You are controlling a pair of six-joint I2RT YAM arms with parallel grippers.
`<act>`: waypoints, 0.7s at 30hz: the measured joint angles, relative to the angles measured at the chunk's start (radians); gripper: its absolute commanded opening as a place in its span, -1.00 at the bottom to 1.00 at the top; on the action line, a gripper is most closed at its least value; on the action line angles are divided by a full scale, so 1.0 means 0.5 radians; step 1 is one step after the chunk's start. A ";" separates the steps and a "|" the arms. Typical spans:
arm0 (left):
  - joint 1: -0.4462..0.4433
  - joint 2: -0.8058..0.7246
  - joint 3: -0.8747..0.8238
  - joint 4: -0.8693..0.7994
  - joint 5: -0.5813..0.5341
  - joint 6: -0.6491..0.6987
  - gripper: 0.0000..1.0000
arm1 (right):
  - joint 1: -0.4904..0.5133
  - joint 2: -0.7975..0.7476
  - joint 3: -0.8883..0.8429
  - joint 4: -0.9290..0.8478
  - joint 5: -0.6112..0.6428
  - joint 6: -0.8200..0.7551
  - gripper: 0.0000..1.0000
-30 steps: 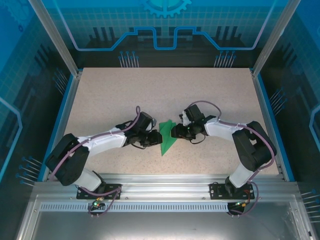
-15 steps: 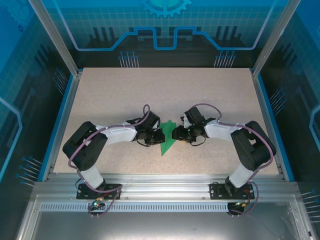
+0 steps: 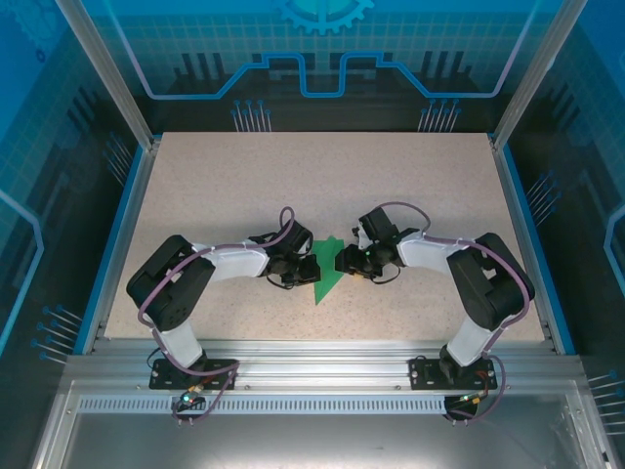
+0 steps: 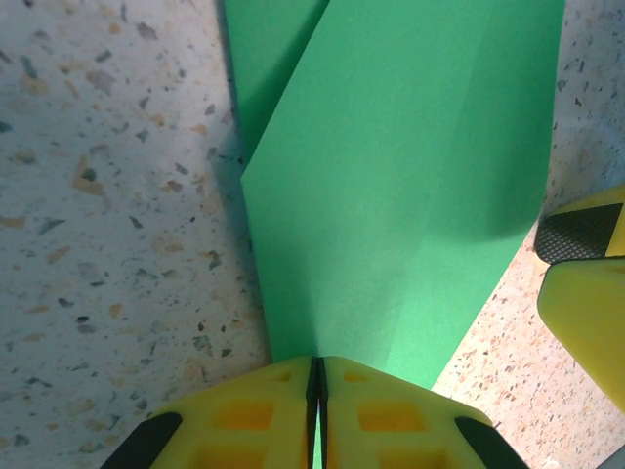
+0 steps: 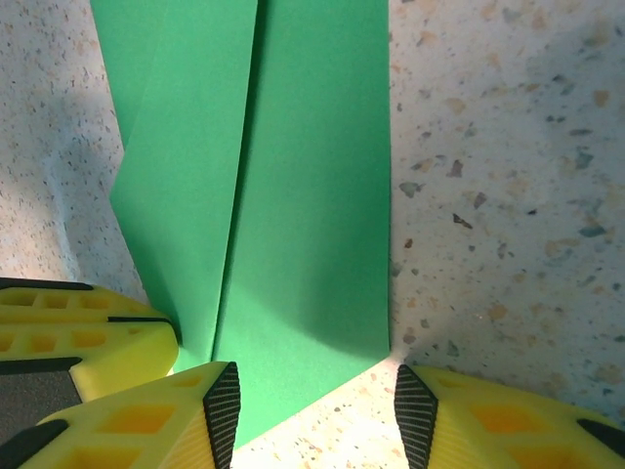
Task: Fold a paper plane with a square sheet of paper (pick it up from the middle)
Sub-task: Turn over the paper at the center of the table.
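One speckled beige tabletop [image 3: 244, 186], blue panels [image 3: 195, 49] behind, folded green paper [image 3: 327, 271] centred

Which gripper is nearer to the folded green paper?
Left. The left gripper is shut on an edge of the folded green paper; the right gripper stands open on the opposite side, pads straddling a corner.

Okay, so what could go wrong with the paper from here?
The left gripper pinches just the edge of the folded paper, so a tug might slip it free or open the folds. The right gripper stands open astride a corner on the other side; closing there could crumple it.
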 measured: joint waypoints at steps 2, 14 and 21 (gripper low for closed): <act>0.000 0.000 -0.002 0.002 0.001 0.000 -0.73 | -0.002 0.004 0.006 -0.005 -0.004 0.008 -0.03; 0.000 0.000 -0.009 0.019 0.002 -0.002 -0.74 | -0.023 0.017 0.009 0.002 -0.055 0.089 -0.10; 0.000 0.000 -0.020 0.040 0.015 -0.003 -0.74 | -0.020 0.011 0.011 0.045 -0.004 0.098 -0.10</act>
